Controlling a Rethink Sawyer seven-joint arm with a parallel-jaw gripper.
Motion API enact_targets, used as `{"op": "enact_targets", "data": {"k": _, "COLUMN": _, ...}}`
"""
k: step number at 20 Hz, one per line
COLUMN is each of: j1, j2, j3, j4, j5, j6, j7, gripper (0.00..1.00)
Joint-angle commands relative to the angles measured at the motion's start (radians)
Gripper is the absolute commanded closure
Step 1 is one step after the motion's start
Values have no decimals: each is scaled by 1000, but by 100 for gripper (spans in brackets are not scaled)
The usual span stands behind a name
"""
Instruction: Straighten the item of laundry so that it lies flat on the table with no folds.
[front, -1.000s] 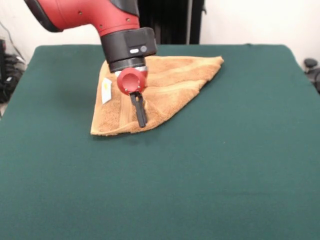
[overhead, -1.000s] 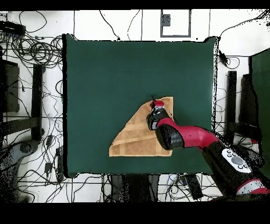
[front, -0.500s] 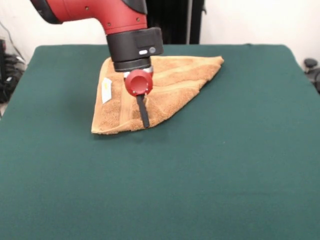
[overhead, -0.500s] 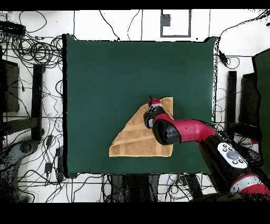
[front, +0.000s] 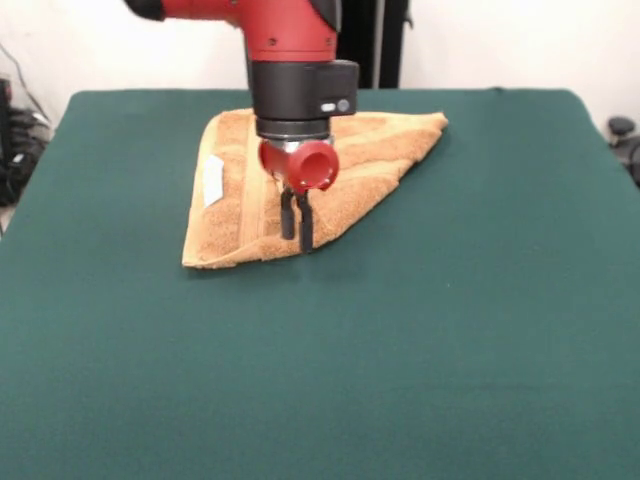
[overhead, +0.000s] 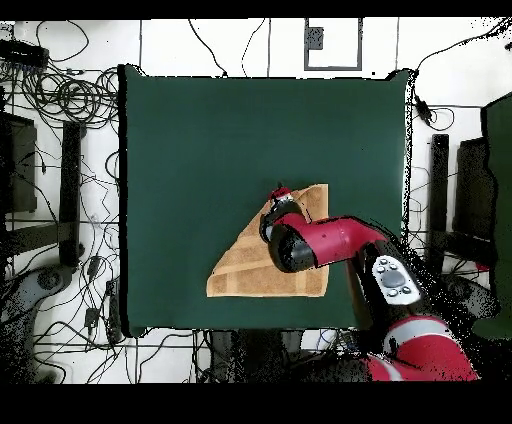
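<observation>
The table, a large rectangle covered in plain dark green cloth, is being taken up mostly by bare surface. The red and black arm is being held above the towel, coming down from the far edge in the front view. The item of laundry, a tan-orange terry towel, is being shown folded into a rough triangle rather than lying flat; in the front view it is lying toward the far edge of the tabletop, somewhat left of centre. Its long folded edge is being run diagonally, from a blunt corner nearer the middle of the tabletop up to a point aimed at the far right corner. Smoother woven bands are being seen crossing the looped pile, and a small white label is being shown at its left edge. The gripper is being held with its two dark fingers spread wide apart, tips at the towel's diagonal edge; no cloth is being pinched.
</observation>
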Motion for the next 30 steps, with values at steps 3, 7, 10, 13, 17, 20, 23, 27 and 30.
{"op": "enact_targets", "data": {"k": 3, "j1": 128, "j2": 126, "j3": -228, "j4": -35, "j5": -71, "j6": 88, "j7": -21, "gripper": 0}}
{"op": "enact_targets", "data": {"k": 7, "j1": 160, "j2": 117, "j3": -268, "j4": -32, "j5": -35, "j6": 98, "j7": -14, "gripper": 0}}
{"op": "enact_targets", "data": {"k": 10, "j1": -15, "j2": 27, "j3": -93, "j4": 81, "j5": 63, "j6": 278, "j7": -128, "gripper": 0}}
{"op": "enact_targets", "data": {"k": 13, "j1": -124, "j2": -61, "j3": 19, "j4": 175, "j5": 147, "j6": 467, "j7": -239, "gripper": 0}}
{"op": "enact_targets", "data": {"k": 17, "j1": -169, "j2": -149, "j3": 66, "j4": 247, "j5": 211, "j6": 580, "j7": -261, "gripper": 0}}
{"op": "enact_targets", "data": {"k": 20, "j1": -226, "j2": -188, "j3": 124, "j4": 296, "j5": 227, "j6": 589, "j7": -277, "gripper": 0}}
{"op": "enact_targets", "data": {"k": 23, "j1": -301, "j2": -180, "j3": 212, "j4": 359, "j5": 241, "j6": 510, "j7": -256, "gripper": 0}}
{"op": "enact_targets", "data": {"k": 27, "j1": -330, "j2": -167, "j3": 260, "j4": 396, "j5": 236, "j6": 461, "j7": -215, "gripper": 0}}
{"op": "enact_targets", "data": {"k": 30, "j1": -322, "j2": -163, "j3": 262, "j4": 395, "j5": 220, "j6": 434, "j7": -181, "gripper": 0}}
